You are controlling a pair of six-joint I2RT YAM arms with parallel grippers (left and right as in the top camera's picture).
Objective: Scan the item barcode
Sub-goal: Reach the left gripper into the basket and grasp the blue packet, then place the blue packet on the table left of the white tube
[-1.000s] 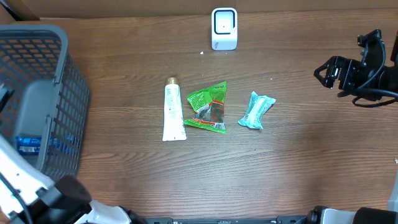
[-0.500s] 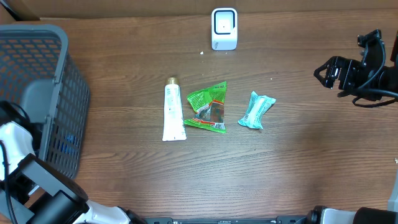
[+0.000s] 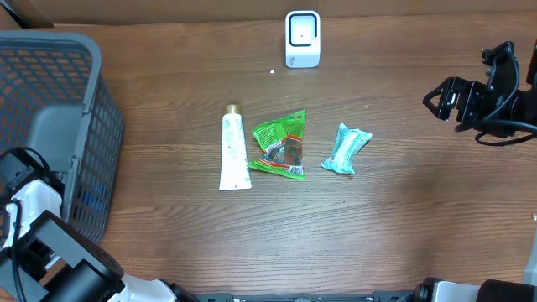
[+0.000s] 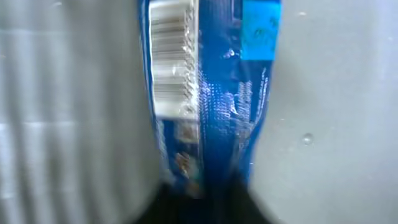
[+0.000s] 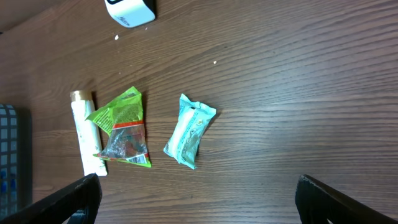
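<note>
In the left wrist view a blue packet (image 4: 211,93) with a white barcode label (image 4: 174,56) fills the blurred frame, lying on the grey basket floor. My left gripper (image 4: 202,198) is shut on its lower end. From overhead the left arm (image 3: 33,210) reaches into the grey basket (image 3: 75,50), which hides the gripper. The white scanner (image 3: 302,38) stands at the table's back middle. My right gripper (image 3: 436,99) hovers open at the far right, holding nothing.
A white tube (image 3: 234,149), a green packet (image 3: 281,144) and a teal packet (image 3: 346,148) lie side by side mid-table, also seen from the right wrist: the tube (image 5: 84,134), green packet (image 5: 121,127), teal packet (image 5: 189,130). The basket wall rises at the left.
My left gripper has shut on the blue packet inside the basket, and the left arm has lowered into it. The right arm has not moved.
</note>
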